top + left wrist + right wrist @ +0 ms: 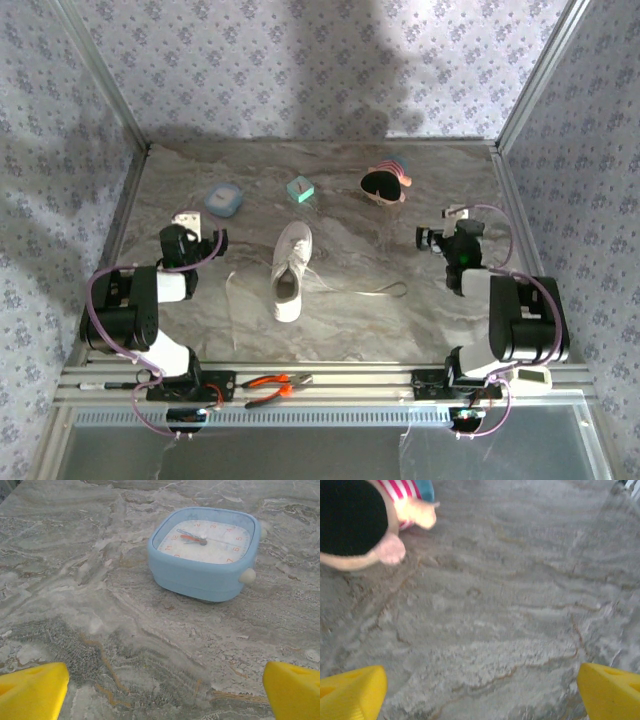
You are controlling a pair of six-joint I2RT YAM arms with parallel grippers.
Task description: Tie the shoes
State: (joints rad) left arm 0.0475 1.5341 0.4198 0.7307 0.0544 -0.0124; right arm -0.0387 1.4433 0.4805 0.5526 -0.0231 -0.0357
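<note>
A white low-top sneaker (291,268) lies on the marble table (350,330) midway between the arms, toe toward the back and dark opening toward me. Its thin laces lie loose: one (385,292) trails right and ends in a small loop, the other (232,298) curls to the left. My left gripper (200,228) sits left of the shoe, well apart from it, open, with its yellow fingertips (32,690) wide over bare table. To the shoe's right my right gripper (440,225) is also open, nothing between its yellow fingertips (612,690).
A light blue alarm clock (205,555) (224,200) stands just ahead of the left gripper. A small teal box (300,189) sits at the back centre. Back right is a black-haired doll with a pink-and-white striped top. Orange-handled pliers (275,385) rest on the front rail.
</note>
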